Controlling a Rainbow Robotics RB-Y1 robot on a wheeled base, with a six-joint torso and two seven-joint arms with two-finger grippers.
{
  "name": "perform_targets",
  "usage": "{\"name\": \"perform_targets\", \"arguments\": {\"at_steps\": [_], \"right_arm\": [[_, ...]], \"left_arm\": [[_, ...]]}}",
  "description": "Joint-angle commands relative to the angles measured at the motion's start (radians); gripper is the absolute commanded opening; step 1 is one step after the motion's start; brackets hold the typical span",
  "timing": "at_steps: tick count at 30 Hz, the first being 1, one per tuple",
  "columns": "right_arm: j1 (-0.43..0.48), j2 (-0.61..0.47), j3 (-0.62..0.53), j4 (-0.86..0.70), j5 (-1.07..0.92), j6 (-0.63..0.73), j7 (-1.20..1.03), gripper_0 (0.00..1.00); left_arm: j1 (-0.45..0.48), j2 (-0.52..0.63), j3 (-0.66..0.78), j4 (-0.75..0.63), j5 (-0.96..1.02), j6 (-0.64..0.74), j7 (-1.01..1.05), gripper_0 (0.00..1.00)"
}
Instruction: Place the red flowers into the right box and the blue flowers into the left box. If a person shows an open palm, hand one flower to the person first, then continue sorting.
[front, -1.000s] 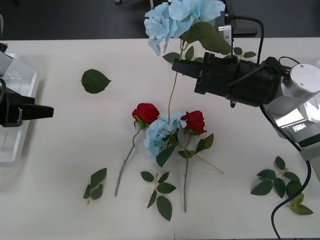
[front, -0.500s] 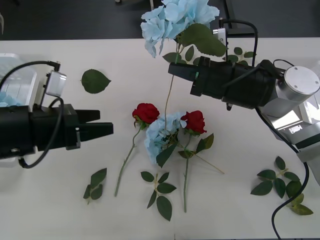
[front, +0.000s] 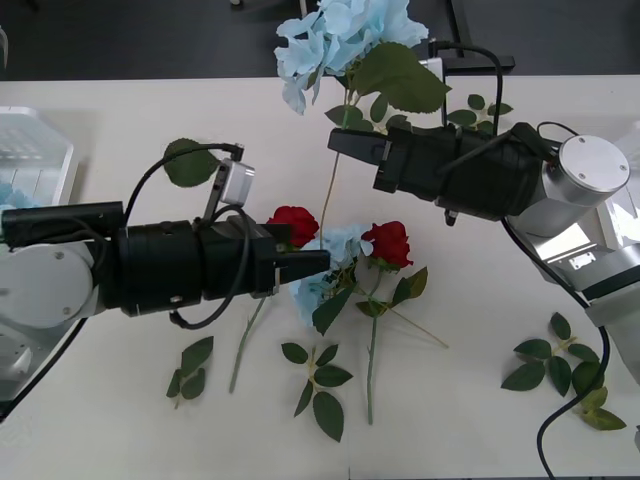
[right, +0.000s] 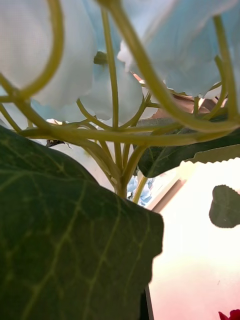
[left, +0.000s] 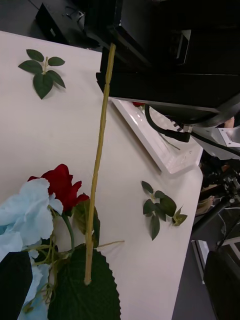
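Holding blue flower (front: 345, 35) aloft past table's far edge (front: 150, 80) — right end effector (front: 345, 146)

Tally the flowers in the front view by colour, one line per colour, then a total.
Red flowers: 2, one by the left gripper and one right of it.
Blue flowers: 2, one lifted by the right gripper and one on the table.
Total: 4

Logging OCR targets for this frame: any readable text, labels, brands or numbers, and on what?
None readable.
The small label patch on the right arm's silver housing, in the front view: too small to read.
The two grippers, the flowers, the white table and the left box: no print seen.
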Motion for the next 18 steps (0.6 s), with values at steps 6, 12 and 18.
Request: {"name": "perform_targets", "arguments": {"at_steps": [6,12,18], "right_arm": [[-0.04,0.028,0.014,-0.024,-0.011,-0.007,-0.014,0.0],[-0.041,0.028,0.014,-0.024,-0.011,-0.007,-0.014,0.0],[-0.04,0.028,0.013,-0.022,-0.011,-0.007,-0.014,0.0]], "left_arm": [[-0.092,-0.068,-0.104,0.074,-0.059,-0.083,-0.031,1.0],[-0.105,-0.101,-0.139,0.097,-0.116,-0.134,-0.031,0.78],[-0.112,-0.121,-0.14,0.098,-0.167,-0.137,-0.028,0.0]]}}
